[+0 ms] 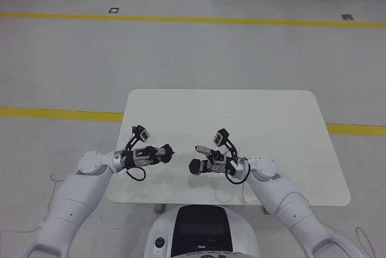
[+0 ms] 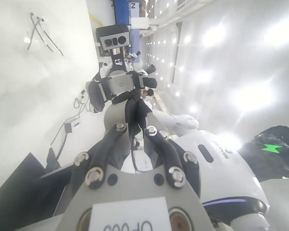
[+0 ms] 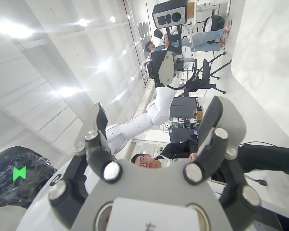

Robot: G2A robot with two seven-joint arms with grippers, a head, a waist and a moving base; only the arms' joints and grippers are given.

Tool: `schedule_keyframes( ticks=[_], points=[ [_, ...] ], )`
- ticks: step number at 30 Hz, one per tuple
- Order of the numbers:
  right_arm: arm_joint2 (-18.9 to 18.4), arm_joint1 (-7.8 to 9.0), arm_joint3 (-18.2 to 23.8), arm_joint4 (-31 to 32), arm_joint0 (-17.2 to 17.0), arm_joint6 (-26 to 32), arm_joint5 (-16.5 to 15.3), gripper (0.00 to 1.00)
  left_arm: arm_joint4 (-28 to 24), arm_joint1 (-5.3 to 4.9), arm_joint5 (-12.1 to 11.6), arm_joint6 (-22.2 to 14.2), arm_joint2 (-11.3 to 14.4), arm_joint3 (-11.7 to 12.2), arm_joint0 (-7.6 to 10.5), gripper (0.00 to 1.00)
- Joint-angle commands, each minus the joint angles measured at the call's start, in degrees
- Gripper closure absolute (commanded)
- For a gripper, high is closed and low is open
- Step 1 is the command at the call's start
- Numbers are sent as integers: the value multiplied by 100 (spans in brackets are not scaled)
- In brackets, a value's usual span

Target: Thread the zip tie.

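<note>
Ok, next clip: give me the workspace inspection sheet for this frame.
Surface: white table, rounded corners.
Job's things: thin black strip, likely the zip tie, pinched in the left gripper; similar strips lying on a white surface.
Clutter: small grey box with cables on the white surface.
Grippers: left shut on the strip; right gripper open; facing each other above the table's near edge.
Cables: loose cables on the floor.
Surroundings: yellow floor lines, office chair.

A one-letter sign (image 2: 133, 6) sits on blue partitions (image 2: 121, 9).
</note>
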State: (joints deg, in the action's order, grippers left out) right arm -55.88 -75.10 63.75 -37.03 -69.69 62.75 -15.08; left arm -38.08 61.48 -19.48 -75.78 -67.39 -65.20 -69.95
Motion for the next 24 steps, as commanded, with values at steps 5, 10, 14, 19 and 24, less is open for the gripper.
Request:
schedule_keyframes(
  ticks=[5,10,14,19,24],
  points=[
    [0,0,0,0,0,0,0,0,474,295,0,-387,-477,179,32,100],
    [0,0,0,0,0,0,0,0,696,457,0,-387,-699,212,14,100],
    [0,0,0,0,0,0,0,0,890,531,0,-387,-782,115,8,100],
    [0,0,0,0,0,0,0,0,992,574,0,-387,-809,-27,-38,100],
    [0,0,0,0,0,0,0,0,992,574,0,-387,-809,-27,-38,100]
  ],
)
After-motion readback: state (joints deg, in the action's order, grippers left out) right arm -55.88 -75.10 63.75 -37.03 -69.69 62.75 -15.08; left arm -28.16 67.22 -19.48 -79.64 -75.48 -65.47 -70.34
